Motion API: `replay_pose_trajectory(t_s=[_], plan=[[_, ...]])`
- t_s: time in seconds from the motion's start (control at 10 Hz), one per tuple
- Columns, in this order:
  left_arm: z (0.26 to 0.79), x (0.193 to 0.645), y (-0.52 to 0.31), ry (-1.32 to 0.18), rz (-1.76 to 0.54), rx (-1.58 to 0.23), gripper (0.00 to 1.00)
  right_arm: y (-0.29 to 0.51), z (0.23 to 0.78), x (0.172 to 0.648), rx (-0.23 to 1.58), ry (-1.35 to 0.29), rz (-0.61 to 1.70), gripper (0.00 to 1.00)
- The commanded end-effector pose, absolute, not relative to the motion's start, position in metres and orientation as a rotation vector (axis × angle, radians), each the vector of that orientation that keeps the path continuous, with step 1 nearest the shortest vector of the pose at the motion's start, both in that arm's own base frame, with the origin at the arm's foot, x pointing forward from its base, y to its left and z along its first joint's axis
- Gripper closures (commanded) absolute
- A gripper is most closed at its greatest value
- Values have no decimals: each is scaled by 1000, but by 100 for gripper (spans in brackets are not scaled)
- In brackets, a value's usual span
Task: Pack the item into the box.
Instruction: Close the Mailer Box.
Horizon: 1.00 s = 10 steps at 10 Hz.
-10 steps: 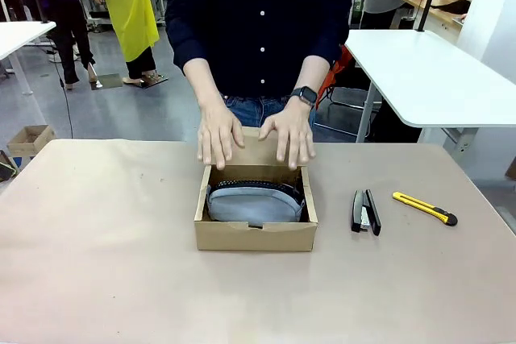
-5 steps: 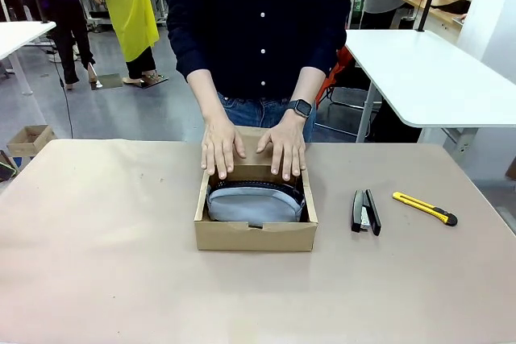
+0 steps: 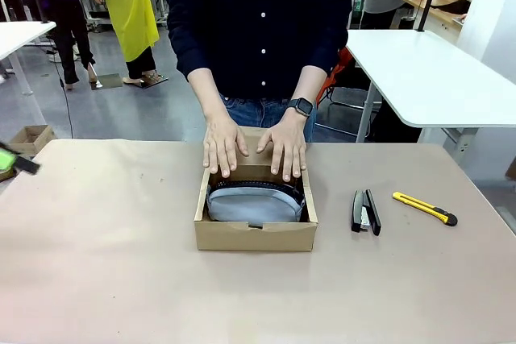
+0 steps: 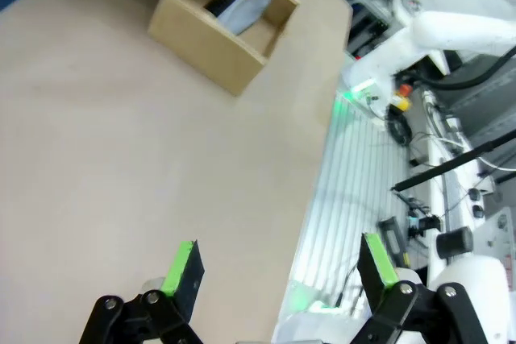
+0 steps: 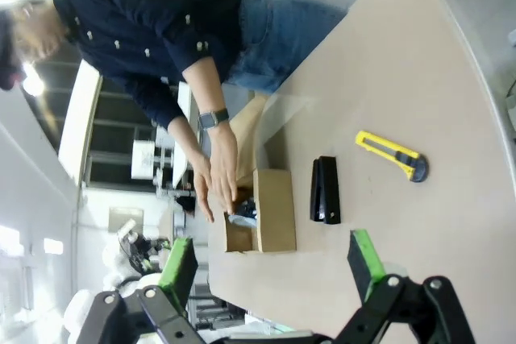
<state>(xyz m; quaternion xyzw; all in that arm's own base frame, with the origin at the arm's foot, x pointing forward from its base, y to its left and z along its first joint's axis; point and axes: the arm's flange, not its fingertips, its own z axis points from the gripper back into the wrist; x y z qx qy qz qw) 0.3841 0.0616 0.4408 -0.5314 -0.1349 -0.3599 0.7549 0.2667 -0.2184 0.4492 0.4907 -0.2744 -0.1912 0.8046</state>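
pouch point(image 3: 255, 204) lies inside the box point(image 3: 255, 237) at the middle of the table point(image 3: 113, 279). it fills the box almost from left wall to right, with its black zipper edge toward the far side. so the packing itself looks done. what seems left is the closing: the top of the box is open, and the flap point(image 3: 254, 156) on the far wall is not folded over the pouch yet. the person's hands point(image 3: 223, 146) lie flat on that flap, side by side, fingers reaching over the far rim. the tuck tab cannot be made out.

left gripper point(image 4: 279, 263) hangs at the left edge of the table, well apart from the box, jaws spread wide and empty. right gripper point(image 5: 271, 263) hovers off to the right, likewise spread wide and gripping nothing. a stapler point(image 3: 365, 212) and a knife point(image 3: 425, 208) lie right of the box, apart from it.
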Motion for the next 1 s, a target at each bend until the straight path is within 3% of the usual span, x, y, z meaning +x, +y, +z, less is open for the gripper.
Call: replay_pose_trajectory(t_s=[0.0,0.3,0.6,0.7,0.9], plan=[[445,433,-11,-272,-461,-1276,0,-157,428,311,1104,-562,-326,0],[418,458,-68,-239,-123,-1395,0,-67,384,352,1175,-542,-305,0],[406,461,-43,-282,-96,-1394,0,10,350,365,1148,-491,-345,0],[406,471,-67,-241,-62,-1387,0,-46,382,398,1164,-464,-337,0],[406,471,-67,-241,-62,-1387,0,-46,382,398,1164,-464,-337,0]])
